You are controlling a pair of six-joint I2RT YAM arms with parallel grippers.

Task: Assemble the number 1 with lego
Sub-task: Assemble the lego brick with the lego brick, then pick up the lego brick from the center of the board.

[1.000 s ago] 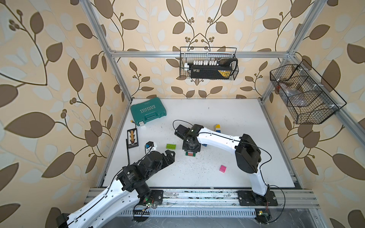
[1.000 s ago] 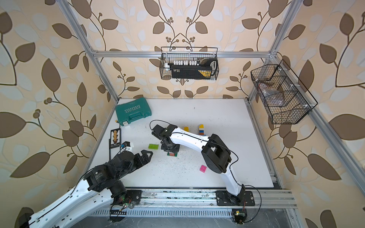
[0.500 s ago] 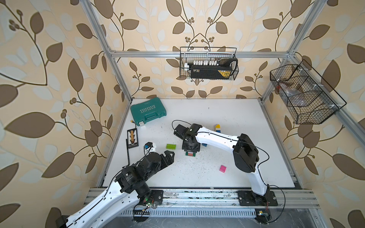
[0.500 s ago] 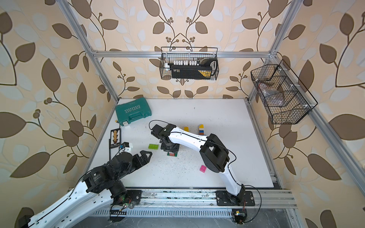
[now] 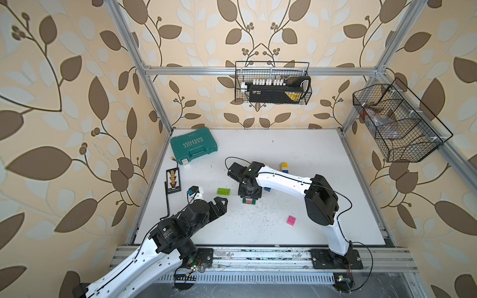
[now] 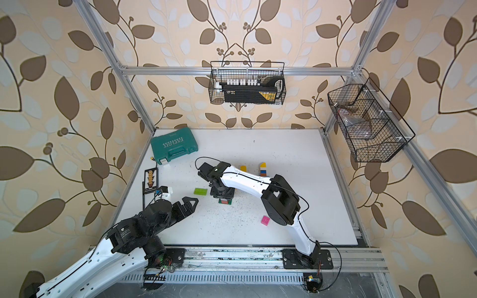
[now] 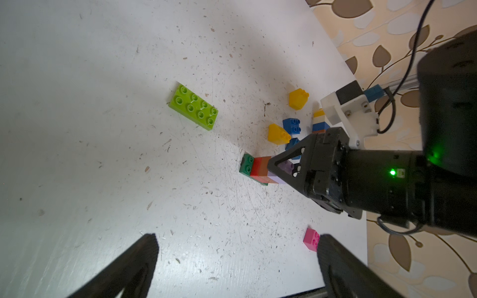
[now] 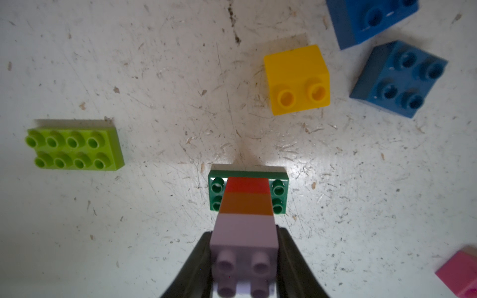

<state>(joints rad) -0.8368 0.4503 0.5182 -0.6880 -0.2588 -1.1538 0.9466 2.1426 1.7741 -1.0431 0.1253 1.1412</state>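
Lego stack (image 8: 246, 201) of green, red, brown and lilac plastic bricks has the right end effector (image 8: 244, 232) flanking its top; whether it grips is unclear. Lime oblong brick (image 8: 73, 149) and yellow sloped brick (image 8: 296, 77) lie near, and the left end effector (image 7: 237, 240) gapes wide.

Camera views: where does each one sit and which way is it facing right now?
Top views: high above the front rail, facing down on the table; left arm and right arm both show.
Left wrist: low over the table, facing the brick stack; shows left gripper fingertips and right gripper.
Right wrist: above the stack, facing down; its fingers flank the lilac brick.
Shared: both wrist views show the lime brick and the stack.
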